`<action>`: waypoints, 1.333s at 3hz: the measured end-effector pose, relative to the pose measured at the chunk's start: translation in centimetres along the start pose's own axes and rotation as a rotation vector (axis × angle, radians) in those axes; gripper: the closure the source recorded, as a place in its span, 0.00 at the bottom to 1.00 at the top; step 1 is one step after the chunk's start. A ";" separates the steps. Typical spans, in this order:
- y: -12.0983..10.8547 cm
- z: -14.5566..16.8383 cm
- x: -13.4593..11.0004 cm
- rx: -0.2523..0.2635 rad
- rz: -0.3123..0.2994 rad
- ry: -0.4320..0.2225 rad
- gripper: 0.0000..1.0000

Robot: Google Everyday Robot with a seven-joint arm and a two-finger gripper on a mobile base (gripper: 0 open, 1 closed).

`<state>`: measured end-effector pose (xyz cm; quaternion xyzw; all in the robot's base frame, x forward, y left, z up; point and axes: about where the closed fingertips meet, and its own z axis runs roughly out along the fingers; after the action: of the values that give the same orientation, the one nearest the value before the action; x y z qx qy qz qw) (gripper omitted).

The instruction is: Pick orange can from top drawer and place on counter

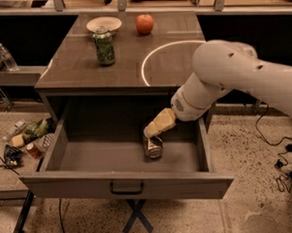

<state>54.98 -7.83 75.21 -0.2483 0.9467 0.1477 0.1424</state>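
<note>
The orange can (153, 147) lies inside the open top drawer (124, 185), right of centre, with its silver top showing. My gripper (149, 132), pale yellow at the end of the white arm (222, 76), reaches down into the drawer and sits right at the can's top, touching or nearly touching it. The arm comes in from the right over the drawer's right side. The counter (85, 63) above the drawer is glossy grey-brown with a thin white arc (148, 57) marked on it.
A green patterned can (104, 45), a white bowl (103, 24) and a red apple (144, 23) stand on the counter. A water bottle (6, 56) stands on the left side shelf. Snack packets and bottles (25, 140) lie on the floor left. Cables (283, 156) lie at the right.
</note>
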 end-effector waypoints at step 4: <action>-0.4 13.5 -4.3 0.079 0.267 0.037 0.00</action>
<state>61.41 -1.56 64.30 -0.1169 0.9789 0.1234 0.1136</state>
